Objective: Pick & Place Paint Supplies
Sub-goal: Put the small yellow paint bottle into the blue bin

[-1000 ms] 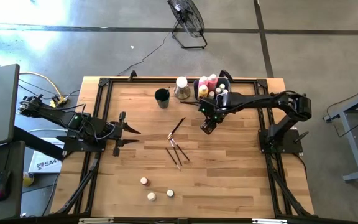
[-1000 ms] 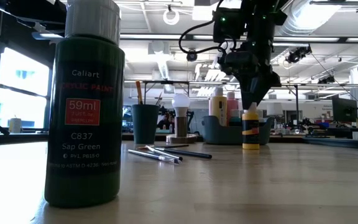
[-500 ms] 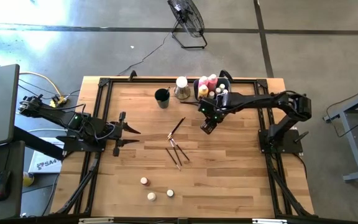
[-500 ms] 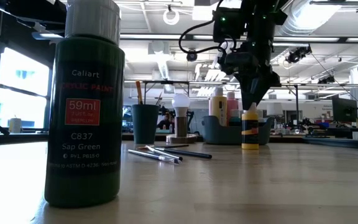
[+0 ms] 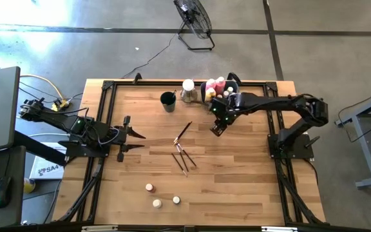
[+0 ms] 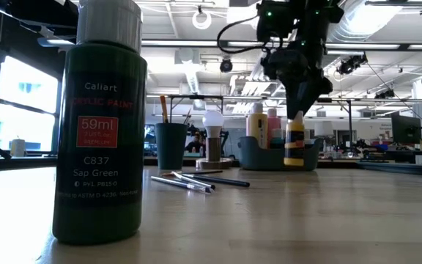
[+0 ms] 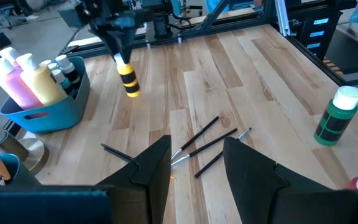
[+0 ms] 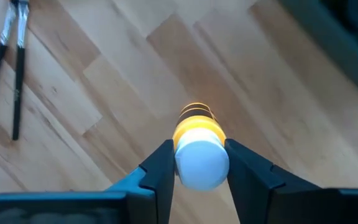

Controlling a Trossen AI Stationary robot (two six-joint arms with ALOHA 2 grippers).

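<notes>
Your right gripper (image 8: 197, 163) pinches the white cap of the small yellow paint bottle with black stripes (image 6: 294, 143), which hangs just off the wooden table (image 5: 237, 180), near the grey-blue bin of bottles (image 7: 39, 109). From above, the arm hides most of that bottle. The thin dark brushes (image 5: 182, 153) lie mid-table, with bare wood all around them. Your left gripper (image 7: 194, 165) waits at the left edge, fingers apart and empty.

Open wood lying mid-bench, clutter crowding the far edge

Bare bench (image 5: 237, 174) is stretching wide near the right arm; scattered brushes (image 5: 182, 151) are blocking the centre, while the bin (image 5: 234, 82), dark cup (image 5: 167, 101) and three small pots (image 5: 158, 196) are occupying the edges.
</notes>
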